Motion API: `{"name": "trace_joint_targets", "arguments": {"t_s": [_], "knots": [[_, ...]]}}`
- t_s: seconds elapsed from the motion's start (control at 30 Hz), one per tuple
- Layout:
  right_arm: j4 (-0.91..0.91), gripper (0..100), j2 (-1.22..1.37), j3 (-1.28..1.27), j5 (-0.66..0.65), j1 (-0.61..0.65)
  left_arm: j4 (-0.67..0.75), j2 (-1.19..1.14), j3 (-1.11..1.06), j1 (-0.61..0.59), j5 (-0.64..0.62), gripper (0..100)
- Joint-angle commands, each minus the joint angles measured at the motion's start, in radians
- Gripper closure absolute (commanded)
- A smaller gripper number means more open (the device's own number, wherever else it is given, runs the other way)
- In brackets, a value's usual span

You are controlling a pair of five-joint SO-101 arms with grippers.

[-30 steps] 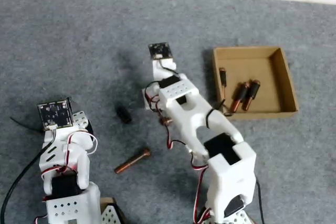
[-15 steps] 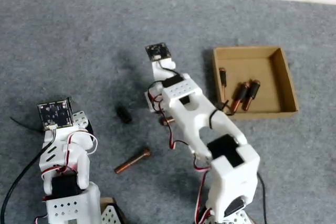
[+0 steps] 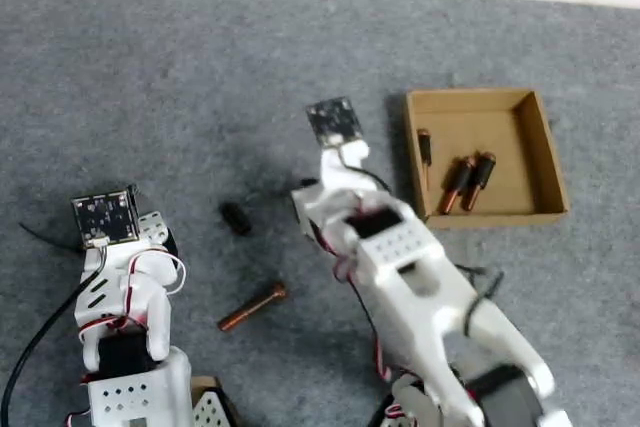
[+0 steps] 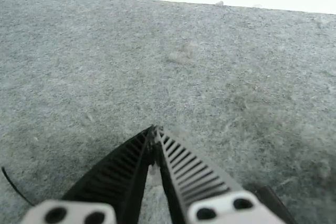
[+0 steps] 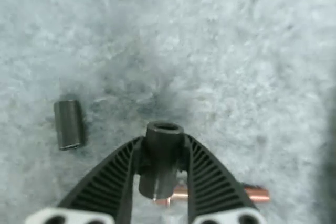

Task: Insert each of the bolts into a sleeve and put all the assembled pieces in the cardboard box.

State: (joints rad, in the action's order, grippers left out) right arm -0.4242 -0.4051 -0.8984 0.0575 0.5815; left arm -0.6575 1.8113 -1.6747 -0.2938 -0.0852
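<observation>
Between the right gripper's (image 5: 164,144) clamped fingers sat a sleeve (image 5: 160,158), a bolt (image 5: 254,194) just behind them. That arm had risen a little, lifting the sleeve off the mat. Left gripper (image 4: 155,129) fingers pressed together.

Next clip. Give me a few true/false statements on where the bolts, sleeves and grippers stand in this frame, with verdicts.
1. The cardboard box holds three pieces. True.
2. The left gripper grips a bolt. False: it is shut on nothing.
3. The right gripper is shut on a dark sleeve. True.
4. The loose bolt lies in the box. False: it lies on the grey mat, away from the box.
5. No sleeve lies on the mat. False: a loose sleeve lies there.
</observation>
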Motion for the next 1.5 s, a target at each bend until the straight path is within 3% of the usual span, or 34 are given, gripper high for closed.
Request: {"name": "trace_joint_targets", "arguments": {"t_s": [0.0, 0.1, 0.2, 0.37, 0.47, 0.57, 0.7, 0.87, 1.3, 1.47], "knots": [[0.097, 99.4, -0.168, -0.088, -0.08, -0.047, 0.02, 0.016, 0.005, 0.091, 0.006, 99], [0.147, 99.4, -0.265, -0.179, -0.11, -0.084, 0.012, 0.016, 0.005, 0.183, 0.104, 99], [0.177, 99.4, -0.343, -0.263, -0.109, -0.091, -0.115, 0.016, 0.036, 0.308, 0.216, 99], [0.186, 99.4, -0.418, -0.338, -0.112, -0.091, -0.354, 0.015, 0.151, 0.512, 0.221, 99], [0.185, 99.4, -0.426, -0.343, -0.114, -0.091, -0.407, 0.015, 0.163, 0.581, 0.221, 99], [0.185, 99.4, -0.424, -0.344, -0.114, -0.091, -0.41, 0.015, 0.163, 0.599, 0.224, 97], [0.183, 99.4, -0.424, -0.344, -0.114, -0.091, -0.411, 0.015, 0.137, 0.604, 0.219, 85], [0.183, 99.4, -0.424, -0.344, -0.114, -0.091, -0.416, 0.015, 0.102, 0.699, 0.226, 84], [0.182, 99.4, -0.424, -0.346, -0.114, -0.091, -0.549, 0.01, 0.17, 0.639, 0.382, 84], [0.182, 99.4, -0.423, -0.346, -0.114, -0.091, -0.517, -0.174, 0.211, 0.665, 0.384, 84]]}}
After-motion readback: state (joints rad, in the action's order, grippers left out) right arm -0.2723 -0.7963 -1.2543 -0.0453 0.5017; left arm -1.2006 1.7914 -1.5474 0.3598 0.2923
